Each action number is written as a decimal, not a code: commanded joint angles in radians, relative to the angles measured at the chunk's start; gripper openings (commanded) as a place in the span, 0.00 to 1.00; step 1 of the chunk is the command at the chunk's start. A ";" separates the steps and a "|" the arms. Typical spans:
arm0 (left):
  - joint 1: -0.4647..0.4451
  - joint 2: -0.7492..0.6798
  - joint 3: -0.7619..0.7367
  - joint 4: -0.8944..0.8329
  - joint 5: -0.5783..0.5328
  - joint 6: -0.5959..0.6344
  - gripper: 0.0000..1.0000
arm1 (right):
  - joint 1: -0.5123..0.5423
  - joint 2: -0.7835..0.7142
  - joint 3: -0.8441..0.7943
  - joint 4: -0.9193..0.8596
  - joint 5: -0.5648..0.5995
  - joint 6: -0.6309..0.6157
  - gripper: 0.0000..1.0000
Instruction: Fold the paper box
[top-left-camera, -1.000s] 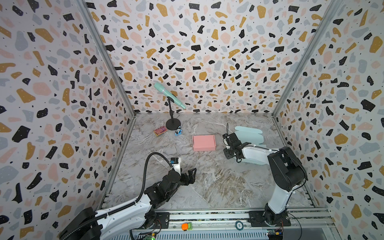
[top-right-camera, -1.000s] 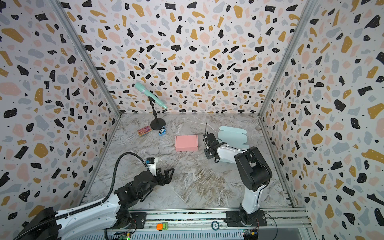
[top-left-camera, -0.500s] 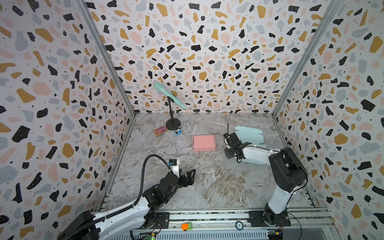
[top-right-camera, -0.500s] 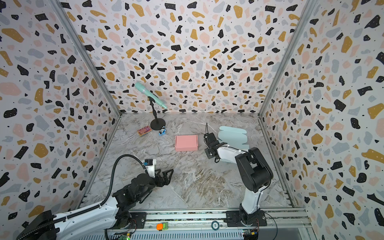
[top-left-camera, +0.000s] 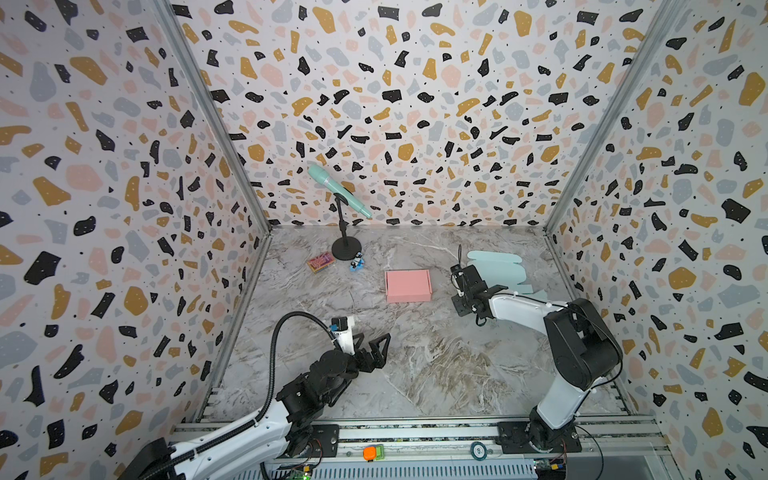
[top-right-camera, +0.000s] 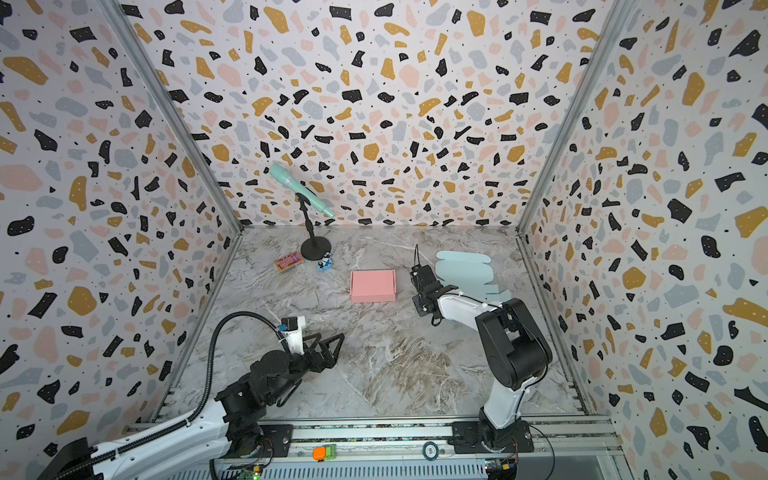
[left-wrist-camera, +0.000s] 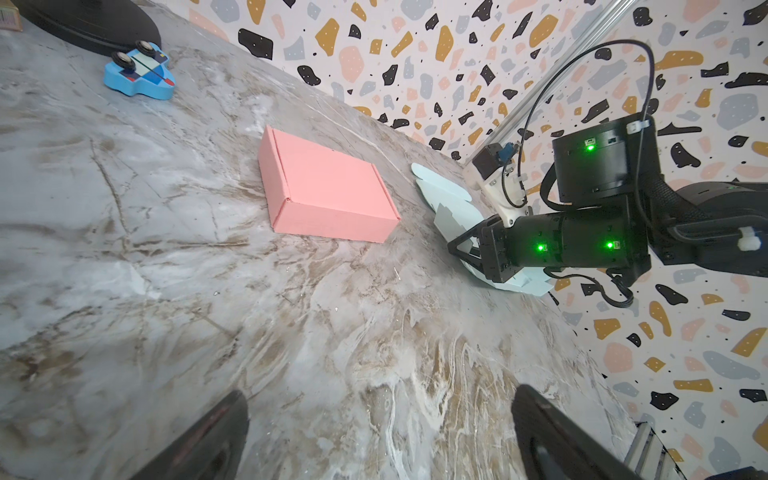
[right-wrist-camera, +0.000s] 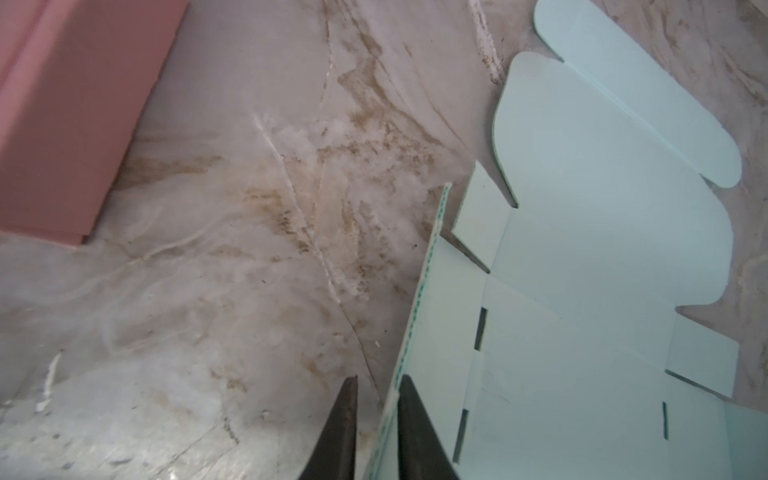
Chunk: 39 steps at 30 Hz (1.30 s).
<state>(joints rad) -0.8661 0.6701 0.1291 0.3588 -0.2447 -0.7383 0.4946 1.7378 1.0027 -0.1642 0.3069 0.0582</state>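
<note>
Danger was judged to begin on the right. The left gripper (top-left-camera: 374, 347) was held wide open and empty above the table (top-left-camera: 436, 374), well apart from the paper box (top-left-camera: 498, 270), so the sheet was pressed down by nothing. That box, a pale blue blank, was laid flat on the right side of the table, with one side flap raised. The right gripper (right-wrist-camera: 378, 386) was set at this flap, its jaws drawn narrow with the flap's edge between them. A slit was seen beside one finger, so it could not be told whether the card was really clamped. If the flap were pulled, it could be lost from the jaws, or the whole blank could be dragged over the smooth marble instead of being folded.

At the back, from the left, a small coloured pack (top-left-camera: 320, 262), a microphone stand (top-left-camera: 346, 250) and a toy car (top-left-camera: 356, 263) were seen, well apart from the work. A pink box (top-left-camera: 408, 285), already folded, was placed near the blank and could be struck by a swinging flap. Part of the blank was covered by the right arm itself.
</note>
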 joint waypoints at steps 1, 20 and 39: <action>-0.005 -0.021 -0.015 0.009 -0.011 -0.003 1.00 | -0.002 -0.048 -0.007 -0.019 0.022 0.001 0.18; -0.005 -0.003 -0.008 0.022 -0.018 -0.010 0.99 | -0.007 -0.153 -0.051 0.003 0.076 0.004 0.10; -0.004 0.157 0.005 0.066 -0.060 -0.068 0.98 | -0.004 -0.498 -0.212 0.062 -0.118 0.066 0.01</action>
<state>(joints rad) -0.8661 0.8085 0.1261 0.3481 -0.2863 -0.7940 0.4900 1.3075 0.8192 -0.1261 0.2485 0.0925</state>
